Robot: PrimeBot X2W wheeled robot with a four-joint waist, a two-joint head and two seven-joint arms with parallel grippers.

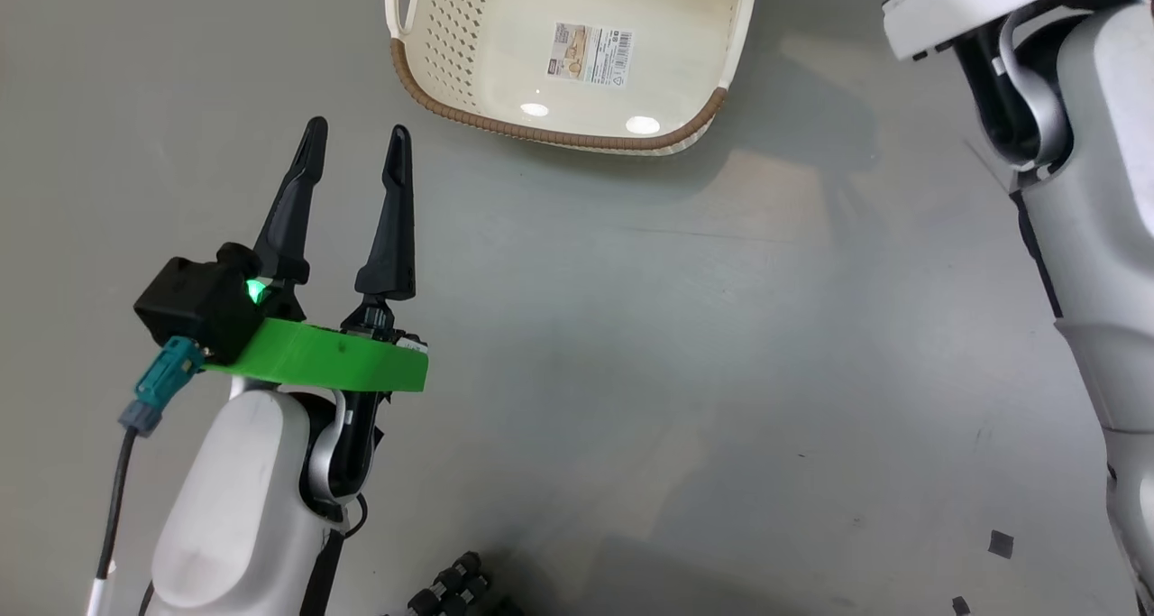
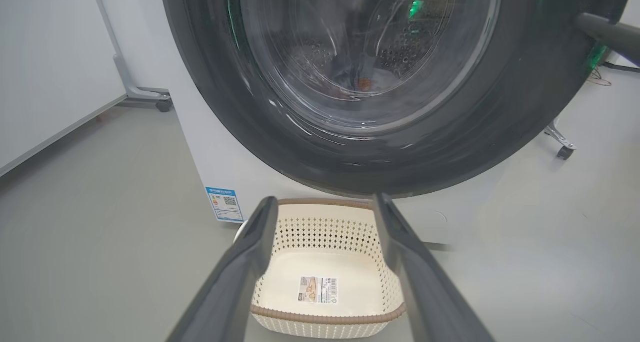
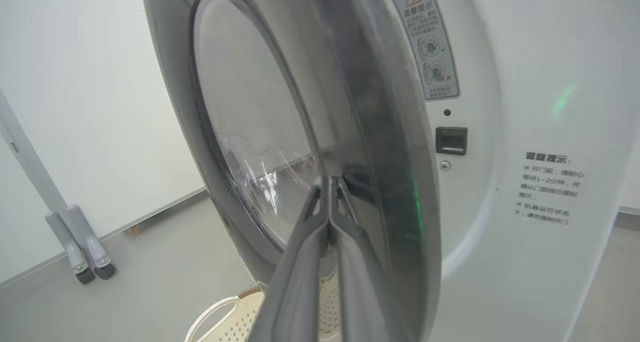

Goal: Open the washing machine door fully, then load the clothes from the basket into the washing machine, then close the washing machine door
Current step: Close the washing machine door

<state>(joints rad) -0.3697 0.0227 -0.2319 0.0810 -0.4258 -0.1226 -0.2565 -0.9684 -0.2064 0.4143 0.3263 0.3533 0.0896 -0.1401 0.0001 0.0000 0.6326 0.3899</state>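
Washing machine door stands partly open, its glossy black rim and bulging glass swung off the front of the white washing machine, whose latch socket and warning sticker show beside the door's edge. My right tool has its two dark fingers pressed together with nothing between them, tips laid against that rim. My left tool hangs above the grey floor, fingers spread wide and empty, pointing toward the basket. Cream, perforated and brown-rimmed, the basket sits on the floor just in front of the machine, below the door, its inside bare save for a label sticker. Through the glass the perforated steel drum can be seen, and low in it the clothes, with an orange patch. A blue label marks the machine's lower front. My right forearm rises along the head view's right edge.
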